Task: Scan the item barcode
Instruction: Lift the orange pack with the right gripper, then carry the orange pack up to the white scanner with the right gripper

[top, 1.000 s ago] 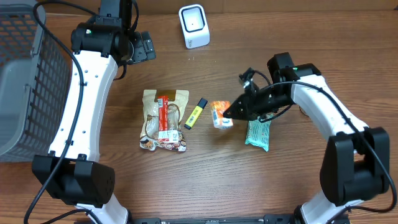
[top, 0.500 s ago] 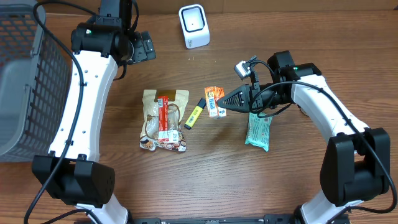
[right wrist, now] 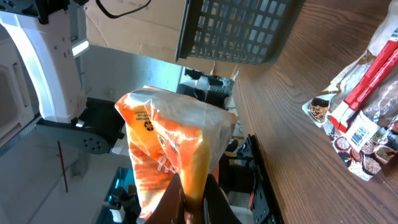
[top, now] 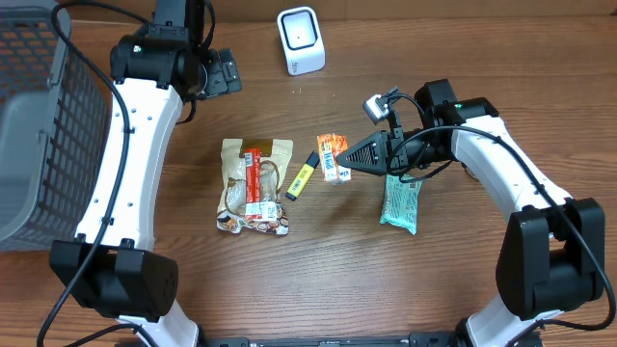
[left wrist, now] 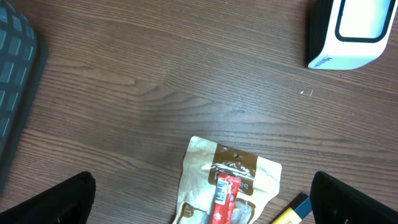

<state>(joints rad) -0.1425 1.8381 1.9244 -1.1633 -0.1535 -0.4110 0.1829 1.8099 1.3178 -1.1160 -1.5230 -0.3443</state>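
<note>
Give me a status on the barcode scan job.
Done: the right claw is shut on the orange packet, so the pick looks complete. In hand: the packet is held beside the yellow highlighter, well short of the white scanner. Left: carry it to the scanner for the scan. The snack pouch and teal packet lie unheld.

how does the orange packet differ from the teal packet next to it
The orange packet is pinched in the shut right gripper; the teal packet lies flat on the table, ungripped. The orange packet is orange and white, the teal packet blue-green. The teal packet looks longer than the orange packet. Both are soft sealed wrappers.
</note>
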